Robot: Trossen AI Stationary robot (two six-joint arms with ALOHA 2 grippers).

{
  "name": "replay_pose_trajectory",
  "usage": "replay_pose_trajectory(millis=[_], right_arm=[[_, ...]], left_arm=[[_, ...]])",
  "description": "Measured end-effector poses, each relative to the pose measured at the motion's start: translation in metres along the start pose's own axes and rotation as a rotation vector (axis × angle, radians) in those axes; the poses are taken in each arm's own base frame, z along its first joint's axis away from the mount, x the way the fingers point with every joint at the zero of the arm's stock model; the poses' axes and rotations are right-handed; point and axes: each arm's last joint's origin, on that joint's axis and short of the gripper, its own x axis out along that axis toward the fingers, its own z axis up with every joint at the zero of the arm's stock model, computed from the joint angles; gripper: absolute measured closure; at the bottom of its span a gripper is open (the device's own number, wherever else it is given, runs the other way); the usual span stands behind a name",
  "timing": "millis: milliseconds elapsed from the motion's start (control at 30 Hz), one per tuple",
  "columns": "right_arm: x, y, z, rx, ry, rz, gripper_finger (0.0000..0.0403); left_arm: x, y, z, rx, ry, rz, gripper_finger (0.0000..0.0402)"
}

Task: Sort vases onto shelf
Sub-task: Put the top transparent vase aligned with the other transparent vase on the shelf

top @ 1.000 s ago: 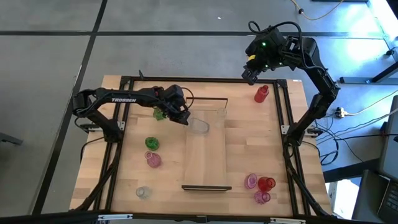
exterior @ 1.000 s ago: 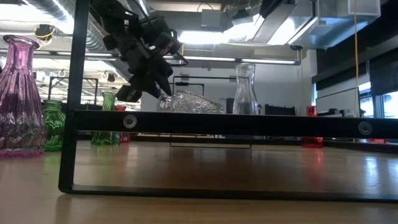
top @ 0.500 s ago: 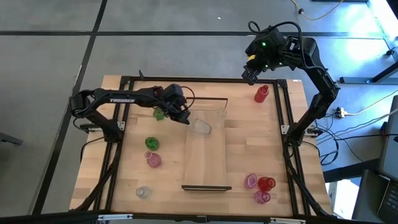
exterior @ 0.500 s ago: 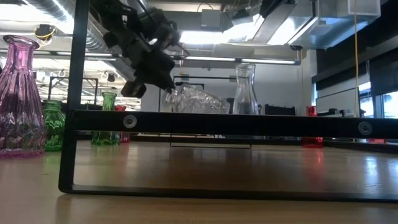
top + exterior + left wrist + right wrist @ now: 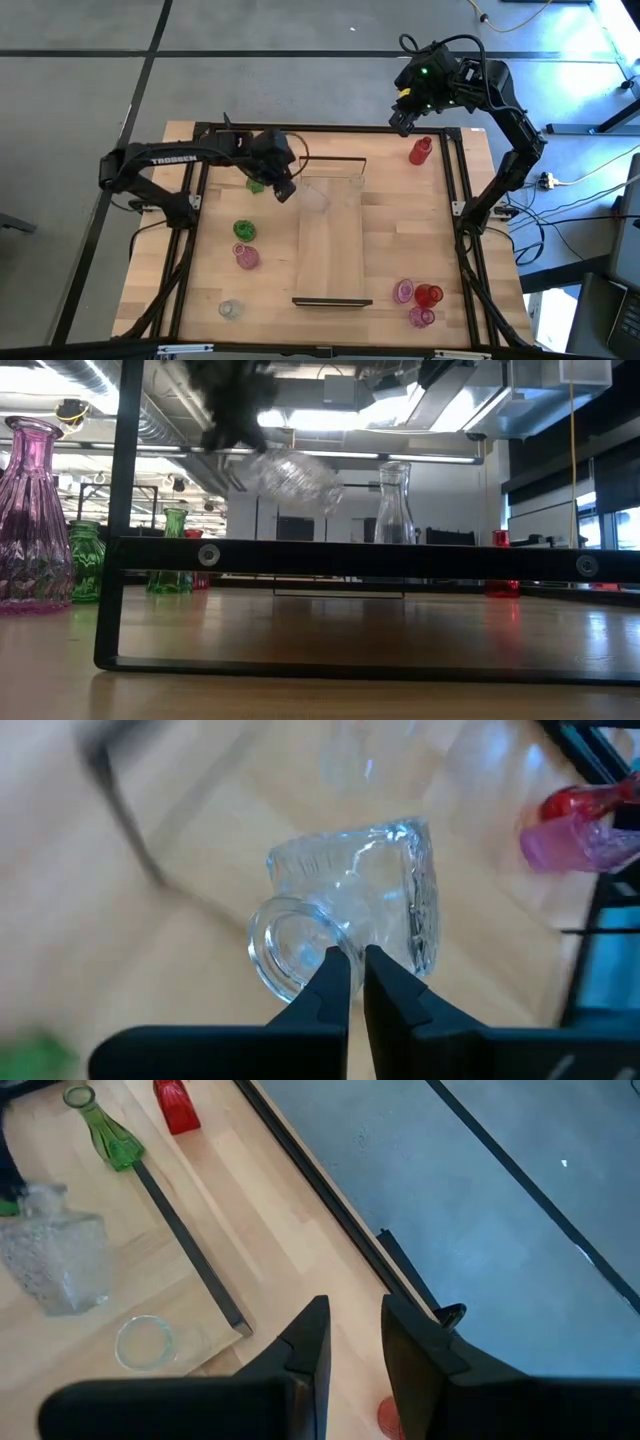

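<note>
A clear vase hangs tilted in the air above the far end of the shelf, its rim pinched by the left gripper, whose fingers are clamped together on the glass. Most of the shelf board lies bare toward its near dark frame. A second clear vase stands at the shelf's far end. The right gripper hovers over the table's far right edge near a red vase, fingers slightly apart and holding nothing.
</note>
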Motion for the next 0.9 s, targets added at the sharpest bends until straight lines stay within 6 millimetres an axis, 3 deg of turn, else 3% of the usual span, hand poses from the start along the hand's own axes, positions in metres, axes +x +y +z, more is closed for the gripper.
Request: replay_pose_trajectory(millis=[167, 367, 533, 733, 900], right_arm=[[0.000, 0.000, 0.000, -0.015, 0.000, 0.000, 0.0326], [0.000, 0.000, 0.000, -0.035, 0.000, 0.005, 0.0326], [0.000, 0.000, 0.000, -0.039, 0.000, 0.008, 0.0326], [0.000, 0.000, 0.000, -0.042, 0.000, 0.008, 0.0326], [0.000, 0.000, 0.000, -0.061, 0.000, 0.008, 0.0326]], left_arm=[[-0.019, -0.024, 0.036, 0.241, -0.015, 0.158, 0.0397], [0.007, -0.047, 0.059, 0.556, 0.169, 0.329, 0.0397], [0.039, -0.058, 0.053, 0.779, 0.333, 0.434, 0.0397], [0.059, -0.067, 0.041, 0.988, 0.400, 0.554, 0.0397], [0.067, -0.070, 0.037, 0.978, 0.434, 0.426, 0.0390]])
